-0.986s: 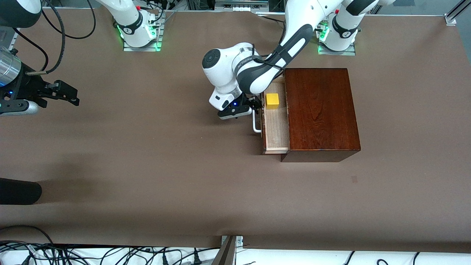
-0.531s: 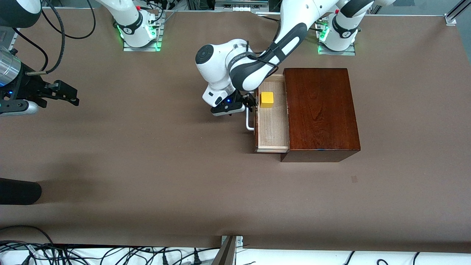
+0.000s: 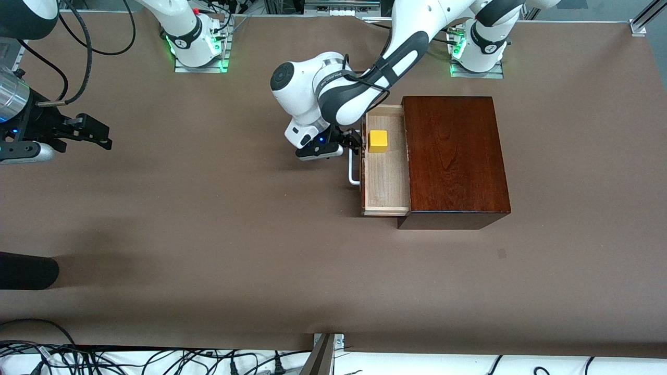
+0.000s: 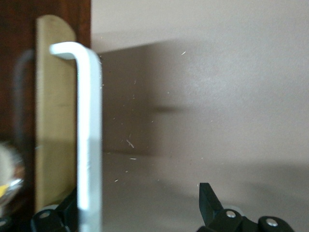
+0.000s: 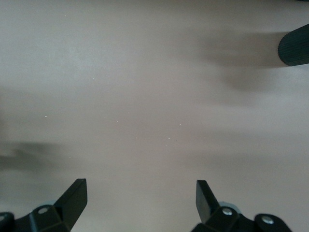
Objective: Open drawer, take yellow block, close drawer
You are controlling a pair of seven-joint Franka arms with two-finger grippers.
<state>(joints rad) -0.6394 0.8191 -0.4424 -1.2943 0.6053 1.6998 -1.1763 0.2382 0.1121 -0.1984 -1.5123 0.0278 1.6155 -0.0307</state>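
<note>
The drawer [image 3: 386, 179] of the dark red-brown box [image 3: 453, 156] stands pulled out toward the right arm's end of the table, its pale inside showing. The yellow block [image 3: 378, 141] lies in it, at the end farther from the front camera. My left gripper [image 3: 354, 143] is at the white handle [image 3: 353, 173], low over the table. In the left wrist view the handle bar [image 4: 89, 135] lies against one finger while the other fingertip [image 4: 206, 193] is well apart, so the left gripper [image 4: 140, 208] is open. My right gripper [image 3: 101, 136] waits open and empty [image 5: 140, 193] over bare table.
A dark rounded object [image 3: 26, 271] juts in over the table at the right arm's end, nearer the front camera; it also shows in the right wrist view [image 5: 294, 46]. Cables [image 3: 156, 359] lie along the table's front edge.
The drawer slid farther out toward the right arm's end with the left gripper at its handle, then stopped. The yellow block rode along in it. The right arm has not moved.
</note>
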